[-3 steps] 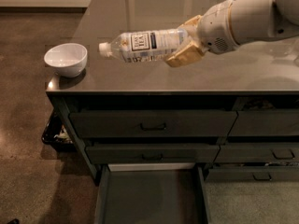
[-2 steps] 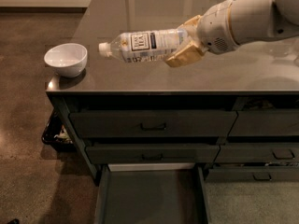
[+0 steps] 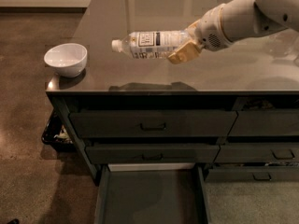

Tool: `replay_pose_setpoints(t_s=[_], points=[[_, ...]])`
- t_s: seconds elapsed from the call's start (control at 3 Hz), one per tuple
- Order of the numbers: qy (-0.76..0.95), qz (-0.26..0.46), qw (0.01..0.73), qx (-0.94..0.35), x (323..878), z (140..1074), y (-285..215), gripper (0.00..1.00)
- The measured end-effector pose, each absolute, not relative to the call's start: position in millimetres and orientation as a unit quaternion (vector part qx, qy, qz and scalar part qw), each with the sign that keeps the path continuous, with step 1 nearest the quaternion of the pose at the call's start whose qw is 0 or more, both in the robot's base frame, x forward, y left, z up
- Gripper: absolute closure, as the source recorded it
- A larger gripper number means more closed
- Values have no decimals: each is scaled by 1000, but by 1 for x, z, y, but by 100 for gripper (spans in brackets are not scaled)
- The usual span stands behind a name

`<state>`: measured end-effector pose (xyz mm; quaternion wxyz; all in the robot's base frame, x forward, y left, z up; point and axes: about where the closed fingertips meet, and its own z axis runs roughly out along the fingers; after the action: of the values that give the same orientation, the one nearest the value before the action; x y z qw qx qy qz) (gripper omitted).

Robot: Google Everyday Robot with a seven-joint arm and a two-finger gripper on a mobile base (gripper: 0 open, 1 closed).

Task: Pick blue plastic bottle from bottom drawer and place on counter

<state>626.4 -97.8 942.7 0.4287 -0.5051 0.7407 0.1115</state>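
Compared against the two prior views, left to right.

Found white bowl at the left corner of the counter, in the same spot as before. Found blue plastic bottle carried slightly rightward and brought closer to level, cap end pointing left. Confirmed airborne over the counter, clear of the surface, with a dark reflection on the gloss beneath. Found gripper at the bottle's right end, tan fingers pinching the base end. Traced arm away to the right edge.

Judged accordingly: lift out of the bottom drawer done, with that drawer standing pulled out and bare. Carry over the counter under way. Set-down and release outstanding. Read the small shift as the start of lowering.

Limits of view:
- Unable to identify contents of the dark basket on the floor at left.
- Unable to see the far finger in full behind the bottle, so depth of grip unconfirmed.
- Cut off at the lower edge: front of the bottom drawer.
- Cut off at the right edge: upper arm.
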Motion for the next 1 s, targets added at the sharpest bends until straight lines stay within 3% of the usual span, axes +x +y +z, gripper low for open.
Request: replay_pose_setpoints(t_s=[1.0], points=[[791, 95, 410, -445, 644, 918, -116, 100]])
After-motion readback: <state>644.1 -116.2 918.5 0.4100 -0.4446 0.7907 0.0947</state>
